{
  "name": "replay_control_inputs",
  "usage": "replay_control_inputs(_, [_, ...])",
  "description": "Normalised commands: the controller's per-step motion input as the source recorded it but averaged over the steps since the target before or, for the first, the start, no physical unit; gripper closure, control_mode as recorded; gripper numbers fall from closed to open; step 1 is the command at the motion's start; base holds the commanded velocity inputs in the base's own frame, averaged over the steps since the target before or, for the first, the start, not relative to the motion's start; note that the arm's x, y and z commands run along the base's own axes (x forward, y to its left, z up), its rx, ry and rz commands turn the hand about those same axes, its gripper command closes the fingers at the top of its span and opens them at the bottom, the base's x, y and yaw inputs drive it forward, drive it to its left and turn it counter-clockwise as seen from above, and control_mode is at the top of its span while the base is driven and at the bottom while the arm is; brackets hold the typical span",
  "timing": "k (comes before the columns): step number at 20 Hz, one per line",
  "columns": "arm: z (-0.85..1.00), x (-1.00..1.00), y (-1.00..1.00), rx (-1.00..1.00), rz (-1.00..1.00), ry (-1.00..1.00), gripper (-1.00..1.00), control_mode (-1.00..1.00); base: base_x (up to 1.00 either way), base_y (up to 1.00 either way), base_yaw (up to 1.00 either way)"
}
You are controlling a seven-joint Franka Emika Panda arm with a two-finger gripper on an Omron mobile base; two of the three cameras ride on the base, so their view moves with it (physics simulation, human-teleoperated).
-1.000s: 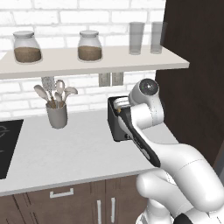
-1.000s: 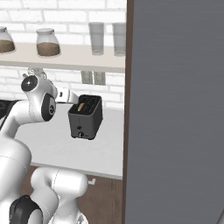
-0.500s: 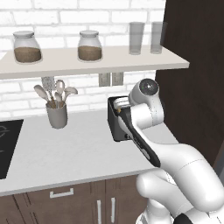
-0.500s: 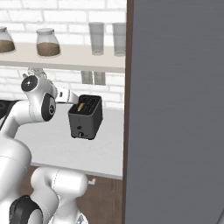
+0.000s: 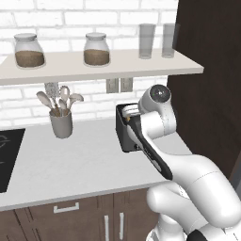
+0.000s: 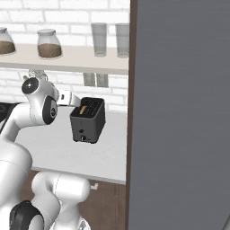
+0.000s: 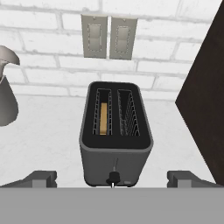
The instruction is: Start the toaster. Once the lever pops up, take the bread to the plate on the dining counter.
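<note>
Dark finger tips of the gripper [image 7: 112, 178] stand spread as wide as they go, one at each lower corner of the hand view, holding nothing. Between them and just ahead sits the toaster [image 7: 116, 133], a rigid grey box on the grey worktop [image 5: 70, 164], its lever knob [image 7: 113, 177] low on the near narrow face.

The bread [image 7: 103, 118] stands sunk in the left slot, with just its golden upper edge in sight. It looks light, stiff enough once toasted but crumbly, so I would pinch it gently across its flat faces near the top edge; the lever is already down and has to pop up first.

Against the earlier frames nothing has shifted: arm, toaster and jaws sit exactly as they did.
</note>
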Motion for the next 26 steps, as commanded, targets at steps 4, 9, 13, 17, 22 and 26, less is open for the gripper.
replay_control_inputs(4, [0.00, 0.00, 0.00, 0.00, 0.00, 0.00, -1.00, -1.00, 0.00, 0.00, 0.00])
replay_control_inputs(9, [0.00, 0.00, 0.00, 0.00, 0.00, 0.00, -1.00, -1.00, 0.00, 0.00, 0.00])
replay_control_inputs(13, [0.00, 0.00, 0.00, 0.00, 0.00, 0.00, -1.00, -1.00, 0.00, 0.00, 0.00])
replay_control_inputs(17, [0.00, 0.00, 0.00, 0.00, 0.00, 0.00, -1.00, -1.00, 0.00, 0.00, 0.00])
replay_control_inputs(22, [0.00, 0.00, 0.00, 0.00, 0.00, 0.00, -1.00, -1.00, 0.00, 0.00, 0.00])
replay_control_inputs(26, [0.00, 0.00, 0.00, 0.00, 0.00, 0.00, -1.00, -1.00, 0.00, 0.00, 0.00])
